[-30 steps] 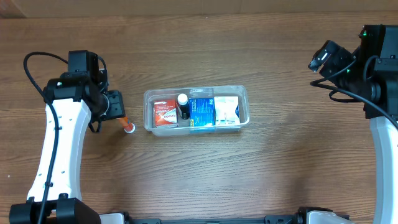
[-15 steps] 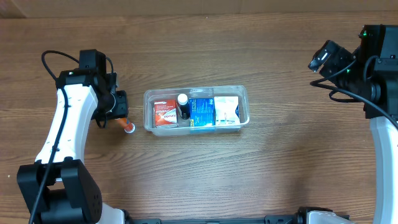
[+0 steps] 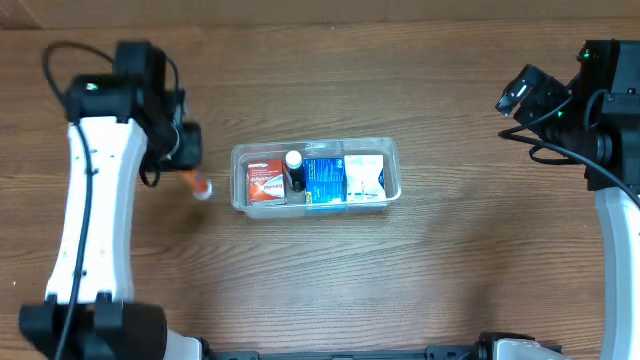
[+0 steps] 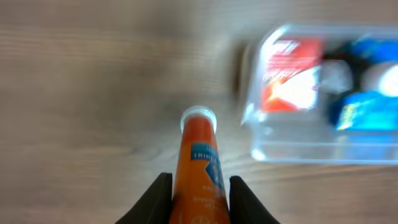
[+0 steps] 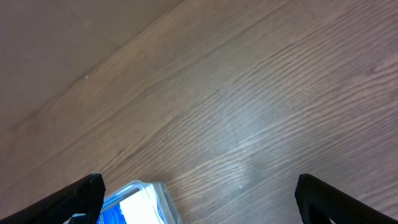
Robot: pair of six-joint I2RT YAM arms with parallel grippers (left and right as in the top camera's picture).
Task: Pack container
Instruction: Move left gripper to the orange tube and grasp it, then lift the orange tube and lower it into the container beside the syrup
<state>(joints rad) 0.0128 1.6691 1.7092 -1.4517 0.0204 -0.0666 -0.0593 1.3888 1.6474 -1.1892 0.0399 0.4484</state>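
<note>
The clear plastic container (image 3: 392,158) sits mid-table and holds a red box (image 3: 265,182), a dark bottle with a white cap (image 3: 294,168), a blue box (image 3: 324,179) and a white packet (image 3: 363,176). My left gripper (image 3: 190,170) is shut on an orange tube with a white cap (image 4: 199,155), held above the wood just left of the container (image 4: 261,134); the tube also shows in the overhead view (image 3: 198,186). My right gripper (image 5: 199,202) is open and empty, raised at the far right, with a corner of the container (image 5: 163,198) below it.
Bare wooden table surrounds the container. A pale strip runs along the table's far edge (image 3: 300,8). The right arm (image 3: 610,120) stands at the right edge.
My left arm has swung up and back with the orange tube, lifting it off the table. The right arm has not moved.
</note>
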